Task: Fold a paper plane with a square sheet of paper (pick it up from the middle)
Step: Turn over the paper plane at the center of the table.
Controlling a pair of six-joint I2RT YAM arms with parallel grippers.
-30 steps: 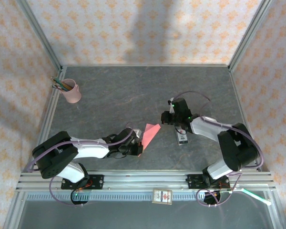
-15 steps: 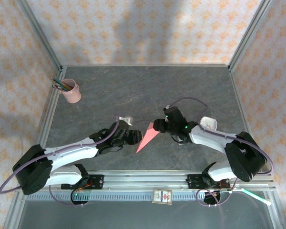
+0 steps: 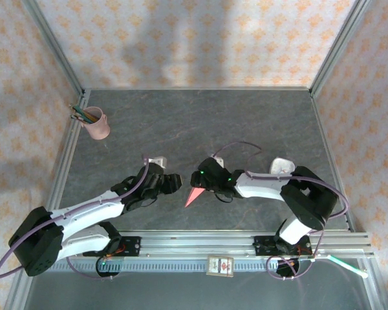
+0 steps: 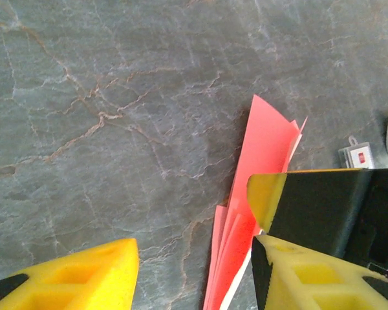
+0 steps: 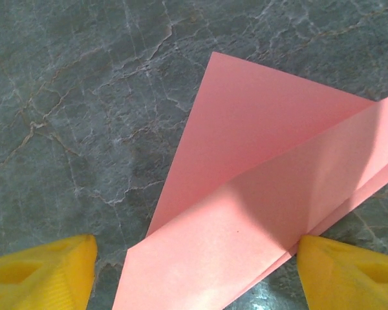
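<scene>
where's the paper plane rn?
Top view: the paper plane lies on the table just front of centre, between the left gripper and the right gripper, its far end under the right one.

The grey stone-patterned tabletop (image 3: 200, 123) carries one folded salmon-pink paper dart (image 3: 193, 196) near its middle and one pink pencil cup (image 3: 98, 124) at far left. Two black-and-white robot arms, left arm (image 3: 90, 210) and right arm (image 3: 265, 184), bear two yellow-fingered claws, left claw (image 4: 194, 252) and right claw (image 5: 195, 252).

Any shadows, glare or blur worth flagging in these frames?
Top external: soft dark shadows on the back wall, table evenly lit, no glare. Left wrist: table veins sharp, the yellow fingers at the bottom edge slightly soft. Right wrist: paper plane crisp, with soft shading across its lower flap.
</scene>
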